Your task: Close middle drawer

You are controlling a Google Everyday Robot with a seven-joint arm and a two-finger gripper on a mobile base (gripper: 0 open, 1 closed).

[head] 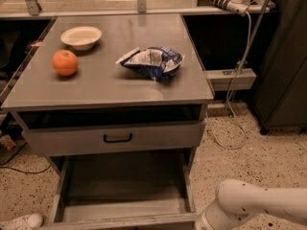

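Observation:
The middle drawer [124, 183] is pulled far out beneath the taller-fronted top drawer [115, 138]. Its grey inside is bare, and its front rim [120, 221] lies along the lower edge of the view, with the handle hidden. The top drawer stands slightly out and shows its black loop handle [117, 138]. My white arm [254, 206] comes in from the lower right and ends at the drawer's front right corner. The gripper itself is below the lower edge, out of view.
On the grey cabinet top [96, 87] lie an orange [64, 62], a white bowl [81, 36] and a blue chip bag [153, 61]. A power strip and hanging cables [240, 56] and a dark cabinet [283, 80] are at the right. A white shoe [19, 222] is at the lower left.

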